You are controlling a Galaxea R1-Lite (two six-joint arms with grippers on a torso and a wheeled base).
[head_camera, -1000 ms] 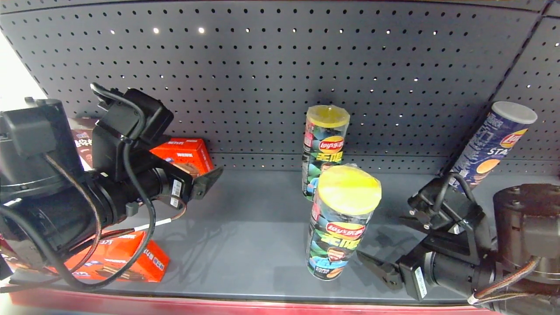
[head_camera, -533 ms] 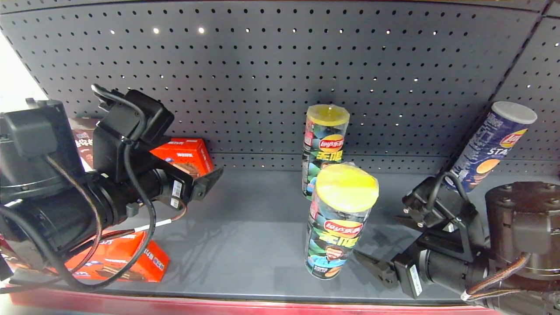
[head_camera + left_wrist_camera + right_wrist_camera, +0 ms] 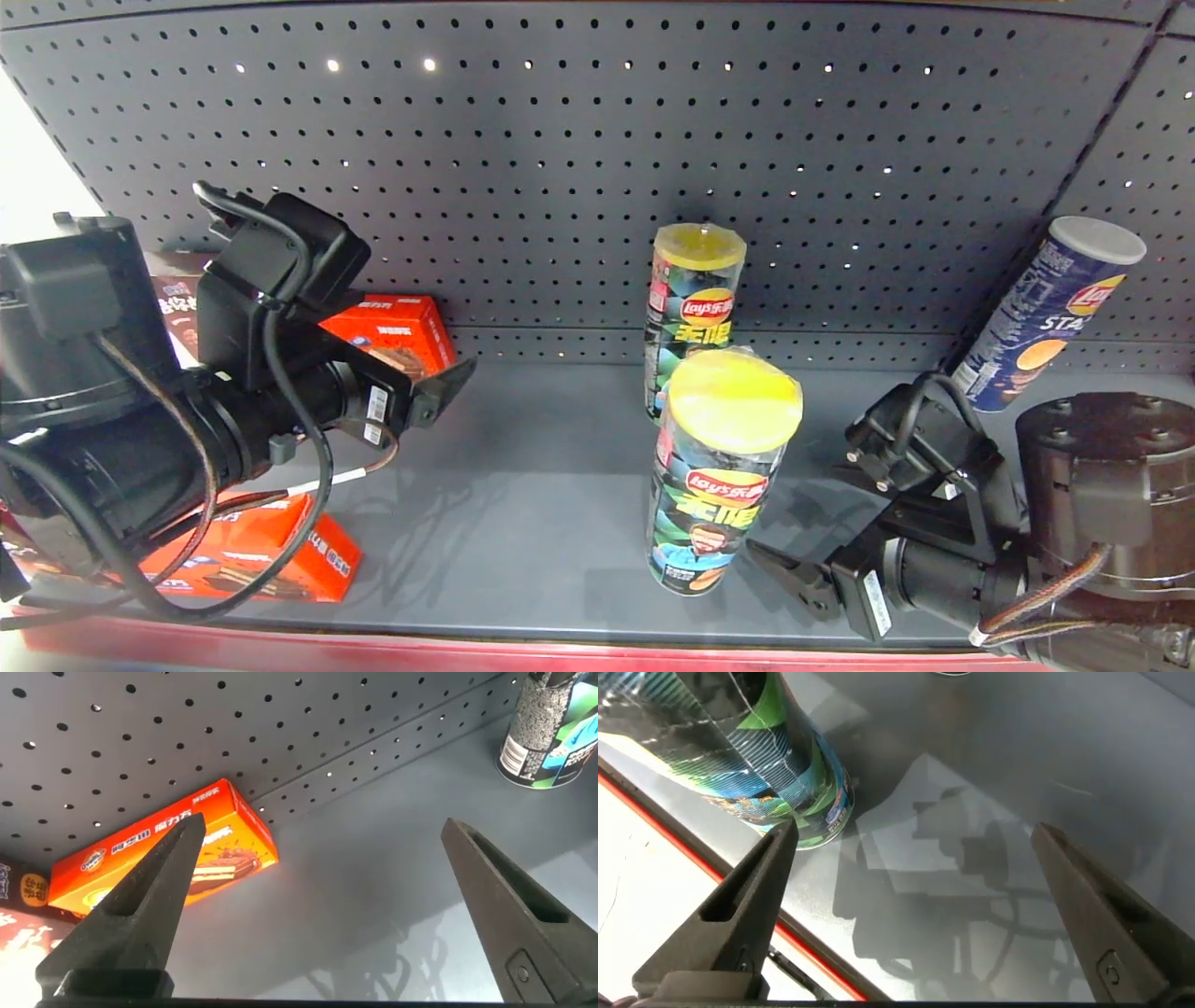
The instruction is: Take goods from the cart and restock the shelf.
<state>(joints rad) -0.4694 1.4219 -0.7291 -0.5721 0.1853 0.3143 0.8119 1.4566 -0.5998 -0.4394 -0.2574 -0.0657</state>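
A: Where does the front can stand relative to the right gripper (image 3: 910, 915)?

B: The front cylindrical chip can with the yellow plastic lid (image 3: 719, 476) stands upright near the front edge of the dark grey metal shelf (image 3: 523, 495). The right gripper sits low, just beside the can's base on the robot's right. Its fingers are spread wide with nothing between them. The can is outside the gap, next to one finger (image 3: 738, 924).

A: Is that finger touching it?

B: From the wrist camera the fingertip overlaps the can's foot, but I can't say whether they really touch.

A: And the left gripper (image 3: 318, 905)?

B: Also spread wide and empty, hovering over the shelf on the left, well apart from the can. The orange cardboard snack box (image 3: 168, 854) lies beyond it, against the perforated back panel (image 3: 560, 168).

A: Anything else on the shelf?

B: A second yellow-lidded can (image 3: 695, 308) stands directly behind the front one. A blue chip can with a grey lid (image 3: 1046, 313) leans at the far right, and another orange box (image 3: 252, 551) lies at the front left.

A: What differs from a second ago?

B: The right arm has slid a little to the left, and the front can's lid has moved slightly left too. The left arm is unchanged.
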